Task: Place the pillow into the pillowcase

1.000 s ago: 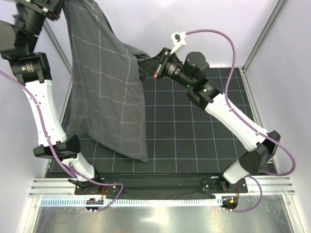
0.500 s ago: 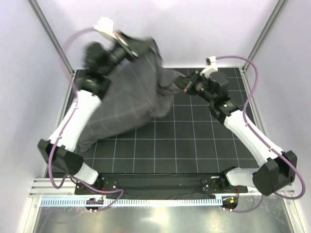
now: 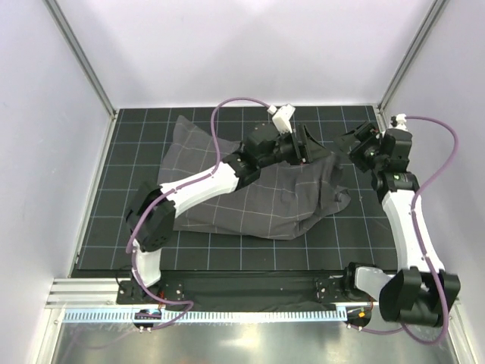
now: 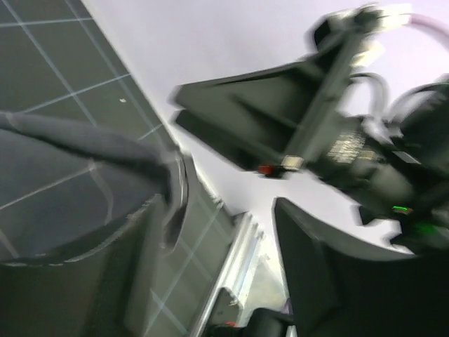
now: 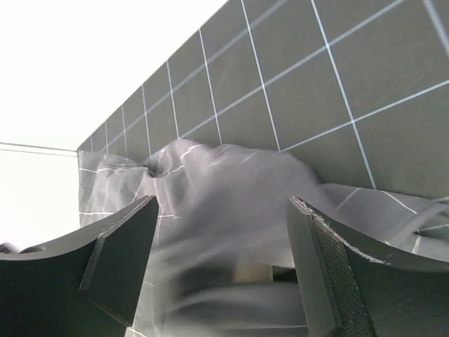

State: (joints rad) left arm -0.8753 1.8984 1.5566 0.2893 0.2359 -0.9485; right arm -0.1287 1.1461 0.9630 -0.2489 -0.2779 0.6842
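Note:
The dark grey checked pillowcase [image 3: 258, 193] lies flat and rumpled across the middle of the black grid mat. No cream pillow shows anywhere; it is hidden. My left gripper [image 3: 308, 144] reaches over the case's far right corner and stands open, with nothing between its fingers [image 4: 330, 281]. The left wrist view is blurred, with a fold of the case [image 4: 77, 144] at its left. My right gripper [image 3: 355, 146] hangs just right of that corner, open and apart from the cloth. In the right wrist view the pillowcase [image 5: 231, 189] billows beyond the open right gripper [image 5: 223, 203].
The black grid mat [image 3: 136, 136] covers the table, with white walls and metal corner posts [image 3: 79, 64] around it. The left arm [image 3: 197, 189] lies low over the case. The right arm's purple cable [image 3: 447, 163] loops at the right side.
Both grippers have opened and let go of the pillowcase. It has gone from hanging high at the left to lying on the mat. Both arms have swung down and towards the front right.

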